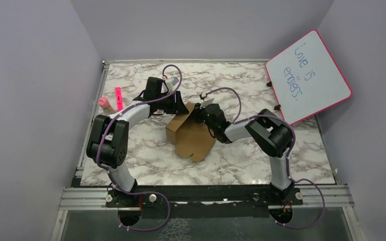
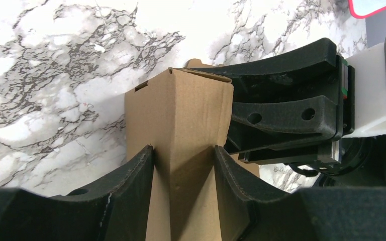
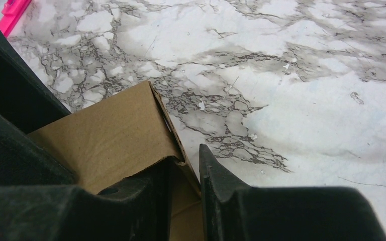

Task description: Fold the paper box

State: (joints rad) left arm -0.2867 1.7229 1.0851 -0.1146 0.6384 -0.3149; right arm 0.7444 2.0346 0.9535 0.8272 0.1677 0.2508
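Note:
The paper box (image 1: 193, 138) is plain brown cardboard, partly folded, lying in the middle of the marble table (image 1: 261, 155). My left gripper (image 1: 177, 107) is at its far left corner. In the left wrist view the left gripper (image 2: 183, 173) is shut on an upright folded panel of the paper box (image 2: 186, 115), one finger on each face. My right gripper (image 1: 201, 114) is at the box's far edge, close to the left one, and also shows in the left wrist view (image 2: 281, 115). In the right wrist view the right gripper (image 3: 185, 183) is part open around the edge of a wall of the paper box (image 3: 110, 135).
A pink-framed whiteboard (image 1: 309, 75) leans at the back right. A pink marker (image 1: 118, 98) and a small pink object (image 1: 104, 103) lie at the left edge behind the left arm. The marker also shows in the right wrist view (image 3: 15, 12).

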